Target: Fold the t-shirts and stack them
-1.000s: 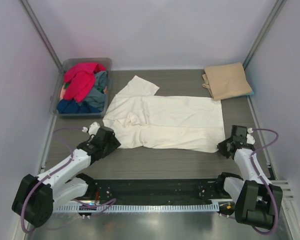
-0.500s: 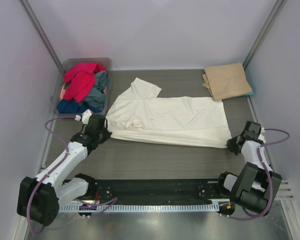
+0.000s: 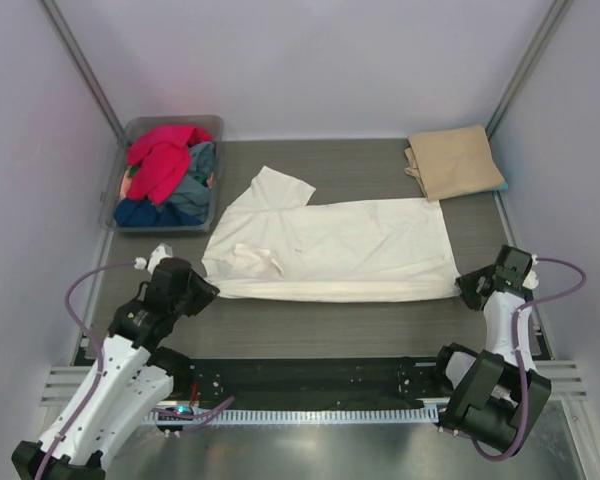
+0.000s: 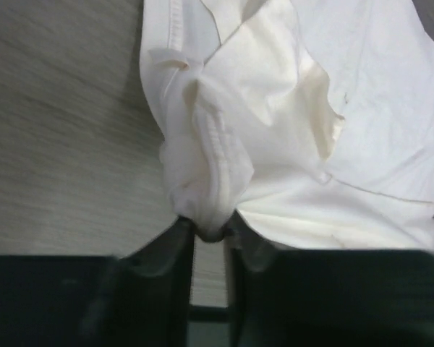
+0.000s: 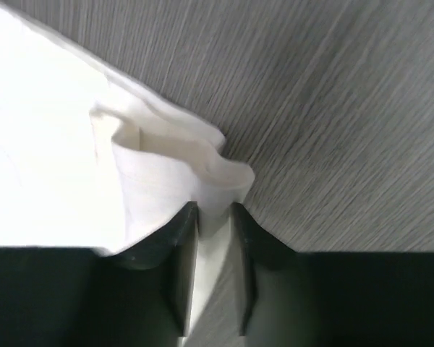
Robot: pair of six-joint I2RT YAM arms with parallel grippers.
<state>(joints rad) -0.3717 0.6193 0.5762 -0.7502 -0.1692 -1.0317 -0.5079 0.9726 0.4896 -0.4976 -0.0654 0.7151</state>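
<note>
A large cream-white t-shirt point(image 3: 340, 245) lies folded lengthwise across the middle of the table, one sleeve pointing to the far left. My left gripper point(image 3: 204, 291) is at its near-left corner. In the left wrist view the jaws point(image 4: 211, 230) stand slightly apart, with a bunched fold of the cream shirt point(image 4: 275, 130) resting at their tips. My right gripper point(image 3: 468, 290) is at the near-right corner. Its jaws point(image 5: 215, 213) are parted, and the shirt's corner point(image 5: 50, 166) lies loosely between them. A folded tan t-shirt point(image 3: 453, 160) sits at the far right.
A grey plastic tub point(image 3: 127, 129) at the far left holds a red shirt point(image 3: 160, 160) and blue-grey shirts point(image 3: 195, 190). Metal frame posts rise at both back corners. A black strip and a metal rail run along the near edge between the arm bases.
Both grippers drew the shirt's near corners outward, straightening its near edge, then parted their jaws. The left arm has risen.
</note>
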